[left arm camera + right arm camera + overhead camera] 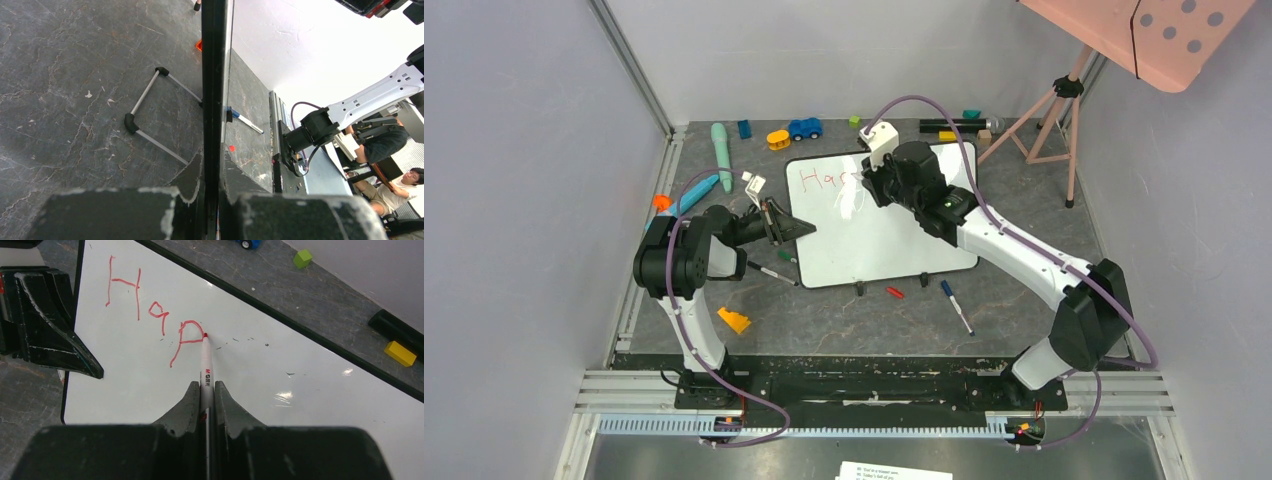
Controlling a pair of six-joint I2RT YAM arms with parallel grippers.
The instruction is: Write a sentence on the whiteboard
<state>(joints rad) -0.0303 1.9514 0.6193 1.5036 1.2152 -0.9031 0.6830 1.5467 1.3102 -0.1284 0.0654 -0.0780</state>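
Observation:
The whiteboard (pixel 879 250) stands propped at a slant mid-table, white with a thin black rim. Red letters of the sentence (pixel 821 180), reading "Hap", run along its top left; they also show in the right wrist view as the sentence (pixel 150 315). My right gripper (pixel 207 387) is shut on a white red-tipped marker (pixel 206 365), whose tip touches the board at the bowl of the "p". From above, the right gripper (pixel 866 186) hovers over the board's upper middle. My left gripper (pixel 789 228) is shut on the board's left rim (pixel 215 75), seen edge-on between its fingers (pixel 192 175).
A blue-capped marker (pixel 956 305), a red cap (pixel 895 292) and a black marker (pixel 772 272) lie near the board's front edge. An orange piece (pixel 734 320) sits front left. Teal pens (pixel 722 150), a blue toy car (pixel 804 128) and small blocks (pixel 400 353) line the back. A tripod (pixel 1054 120) stands at the right.

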